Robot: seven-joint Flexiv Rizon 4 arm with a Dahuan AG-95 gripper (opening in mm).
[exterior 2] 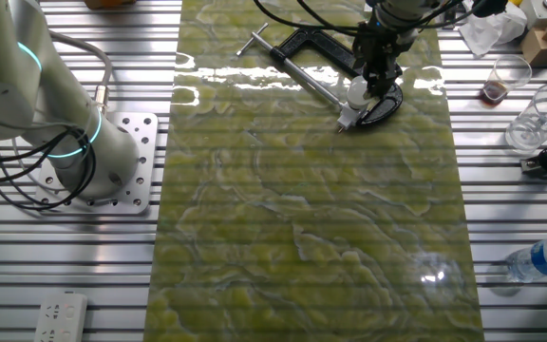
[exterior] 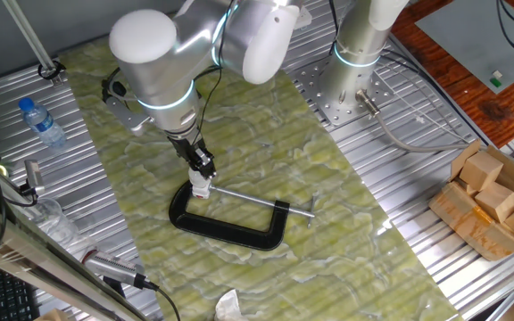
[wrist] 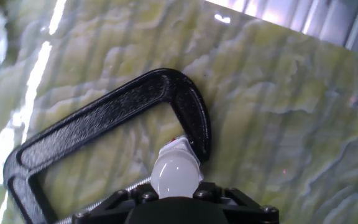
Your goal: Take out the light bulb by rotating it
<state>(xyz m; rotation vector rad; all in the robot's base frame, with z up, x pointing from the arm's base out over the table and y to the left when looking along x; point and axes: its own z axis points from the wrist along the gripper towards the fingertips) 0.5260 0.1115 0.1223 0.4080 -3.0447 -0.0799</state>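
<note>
The light bulb [wrist: 175, 175] is small and frosted white. It sits in a white socket held in the black C-clamp [wrist: 110, 112] on the green mat. My gripper [wrist: 175, 198] is shut on the bulb's dome, with a black finger on each side. In one fixed view the gripper [exterior: 201, 171] comes down onto the bulb [exterior: 201, 185] at the clamp's left end [exterior: 230, 227]. In the other fixed view the bulb [exterior 2: 357, 92] shows just below the gripper [exterior 2: 376, 74], beside the clamp [exterior 2: 326, 47].
A clear blue-capped bottle [exterior: 41, 121] lies left of the mat. A box of wooden blocks stands at the right. The clamp's steel screw [exterior: 257, 201] runs rightward from the bulb. A plastic cup [exterior 2: 503, 78] and clear containers [exterior 2: 537, 119] stand beside the mat. The arm's base [exterior: 357, 53] stands behind.
</note>
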